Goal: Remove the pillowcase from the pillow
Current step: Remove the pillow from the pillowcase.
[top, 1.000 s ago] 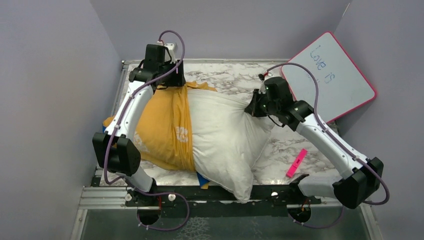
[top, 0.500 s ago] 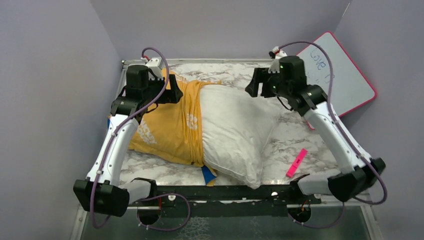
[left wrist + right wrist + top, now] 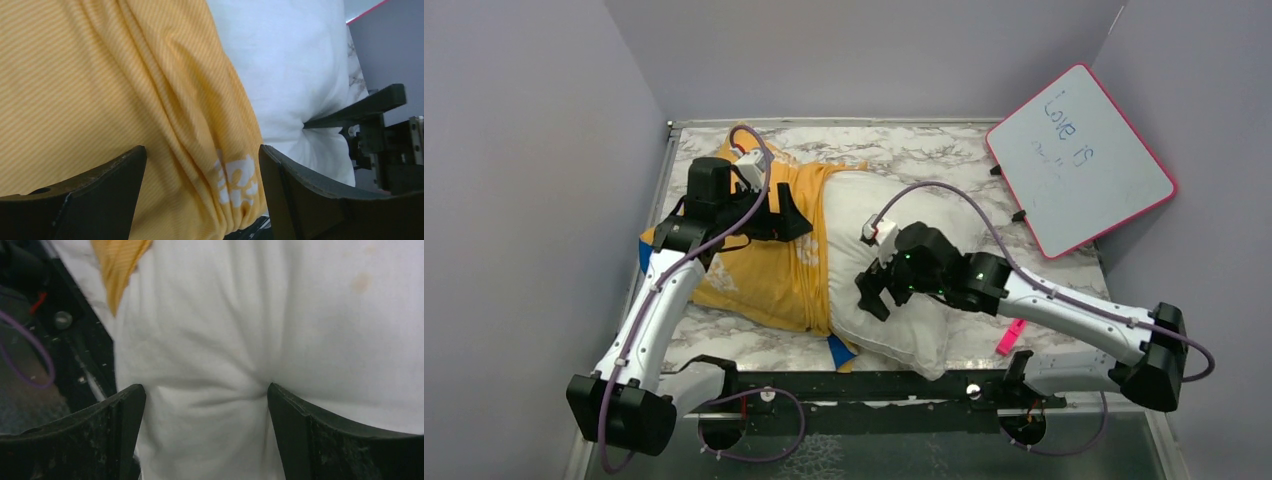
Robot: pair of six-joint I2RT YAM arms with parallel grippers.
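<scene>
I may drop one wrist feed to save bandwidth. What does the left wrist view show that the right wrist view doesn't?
Left wrist only: the orange-yellow pillowcase filling most of the frame, its white print bunched at the hem, and a finger of the right gripper denting the pillow. Right wrist only: the black frame rail and a purple cable beside the pillow. Both: white pillow, some orange fabric, and open fingers straddling cloth; the left gripper is over the pillowcase.
</scene>
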